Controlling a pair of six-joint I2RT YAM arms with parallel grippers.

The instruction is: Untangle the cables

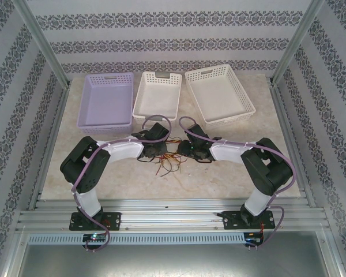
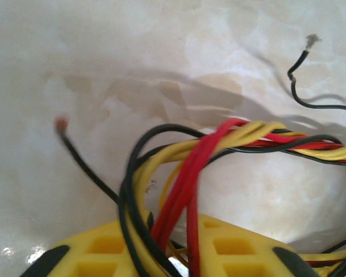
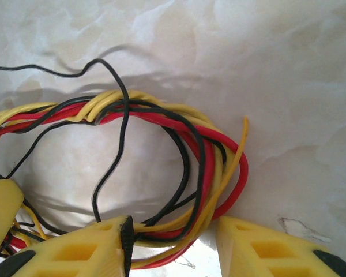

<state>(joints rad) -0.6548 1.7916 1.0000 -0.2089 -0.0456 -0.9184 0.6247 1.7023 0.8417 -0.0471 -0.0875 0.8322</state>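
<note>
- Your left hand [image 2: 187, 222] is still closing on the cables [image 2: 230, 135]. Red, yellow and black strands run down between its yellow fingers with a clear gap left.
- Your right hand [image 3: 176, 228] has its fingers standing apart, with a loop of the same bundle lying across the gap. You cannot tell from its wrist view whether it pinches that loop or only straddles it.
- Between your two hands the strands are wound round each other into one rope, and beside the right hand they curl into a ring.
- A couple of black ends stray out of the bundle onto the tabletop [image 2: 104, 57], one of them with a bare tip.
- From above, the whole tangle lies mid-tabletop between the hands, with loose ends spilling toward the near edge.
- Behind it, the purple basket [image 1: 104, 124] and the two white baskets [image 1: 160, 75] hold no cable that you can see.
- You are early in the job, as far as this shows: no colour is pulled free yet, so the separating is all left to do.
</note>
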